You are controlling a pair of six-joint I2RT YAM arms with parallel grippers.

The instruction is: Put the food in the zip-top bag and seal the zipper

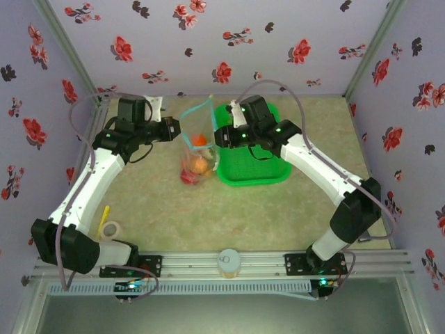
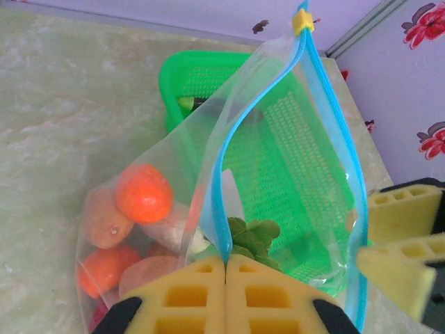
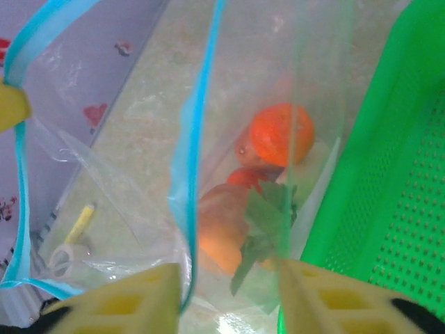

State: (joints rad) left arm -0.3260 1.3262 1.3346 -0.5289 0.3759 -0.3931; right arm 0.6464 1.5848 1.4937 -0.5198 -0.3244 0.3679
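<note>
The clear zip-top bag [image 1: 197,149] hangs upright between my two grippers, its mouth gaping. My left gripper [image 2: 226,263] is shut on the light-blue zipper [image 2: 221,174] at one side of the mouth. My right gripper [image 3: 228,275] stands open at the other side, and the blue zipper strip [image 3: 185,174] runs just inside its left finger. Inside the bag lies the food: an orange [image 2: 144,193], brown-orange lumps [image 2: 104,221], a green leafy piece [image 3: 268,223] and another orange [image 3: 281,133]. A yellow slider [image 2: 302,22] sits at the zipper's far end.
The green basket [image 1: 254,160] stands right beside the bag, under my right gripper [image 1: 221,136]. A tape roll [image 1: 109,229] and a yellow stick [image 1: 105,213] lie near the left arm's base. Flowered walls close in the back and both sides.
</note>
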